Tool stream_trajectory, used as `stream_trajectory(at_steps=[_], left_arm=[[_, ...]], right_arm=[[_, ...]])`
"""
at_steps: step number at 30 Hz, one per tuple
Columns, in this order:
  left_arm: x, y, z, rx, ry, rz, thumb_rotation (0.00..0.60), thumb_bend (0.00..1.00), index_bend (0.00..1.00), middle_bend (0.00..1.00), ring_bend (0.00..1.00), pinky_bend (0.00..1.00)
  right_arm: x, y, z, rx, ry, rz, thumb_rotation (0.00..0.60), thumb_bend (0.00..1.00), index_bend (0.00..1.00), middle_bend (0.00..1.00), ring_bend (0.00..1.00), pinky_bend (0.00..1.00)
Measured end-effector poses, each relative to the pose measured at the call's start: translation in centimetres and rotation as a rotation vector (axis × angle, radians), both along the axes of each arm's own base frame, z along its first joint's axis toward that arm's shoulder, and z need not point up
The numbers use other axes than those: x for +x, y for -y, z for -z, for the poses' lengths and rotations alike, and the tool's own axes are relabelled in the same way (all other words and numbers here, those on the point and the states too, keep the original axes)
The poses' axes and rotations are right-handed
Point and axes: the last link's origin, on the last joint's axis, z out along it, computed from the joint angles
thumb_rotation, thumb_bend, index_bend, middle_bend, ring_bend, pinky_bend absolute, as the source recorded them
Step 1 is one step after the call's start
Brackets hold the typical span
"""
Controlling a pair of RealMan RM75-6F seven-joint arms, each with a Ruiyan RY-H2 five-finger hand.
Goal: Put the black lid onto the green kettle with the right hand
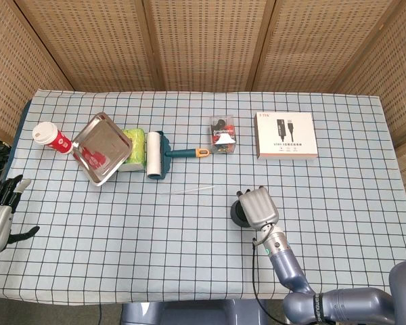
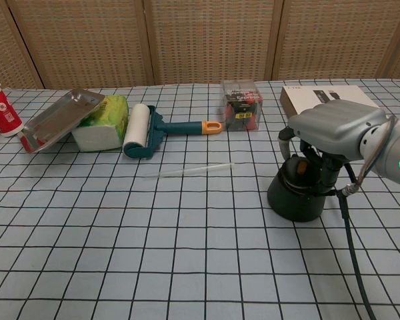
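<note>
The dark green kettle sits on the checked tablecloth, right of centre, and shows dome-shaped in the chest view. My right hand (image 2: pixel 333 127) hangs over it, fingers curled down around the knob (image 2: pixel 298 168) on top. In the head view the same hand (image 1: pixel 258 206) covers most of the kettle (image 1: pixel 239 214). My left hand (image 1: pixel 0 210) is at the far left table edge, fingers spread, holding nothing. The green kettle shows in both views.
A steel tray (image 1: pixel 103 147) leans on a green-and-white pack (image 1: pixel 134 156) at the back left, beside a lint roller (image 1: pixel 155 154) and a red cup (image 1: pixel 53 138). A clear box (image 1: pixel 222 134), a white carton (image 1: pixel 284 135) and a thin straw (image 1: pixel 189 190) lie further back.
</note>
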Motion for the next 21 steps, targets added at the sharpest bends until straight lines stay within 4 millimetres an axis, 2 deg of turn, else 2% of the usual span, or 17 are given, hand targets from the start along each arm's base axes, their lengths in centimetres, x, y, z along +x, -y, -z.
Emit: stream_trajectory(at_steps=[8,21], left_arm=[[0.07,0.1,-0.05,0.003,0.0,0.004,0.6,0.02,0.0,0.0,0.0,0.0],[0.09,0.12,-0.15,0.005,0.004,0.004,0.6,0.02,0.0,0.0,0.0,0.0]], right_arm=[[0.01,-0.05,0.11,-0.001,-0.009,0.002,0.6,0.29,0.33,0.81,0.81,0.54],[0.54,-0.46,-0.37,-0.023,-0.015,-0.019,0.6,0.29,0.32,0.8,0.8,0.54]])
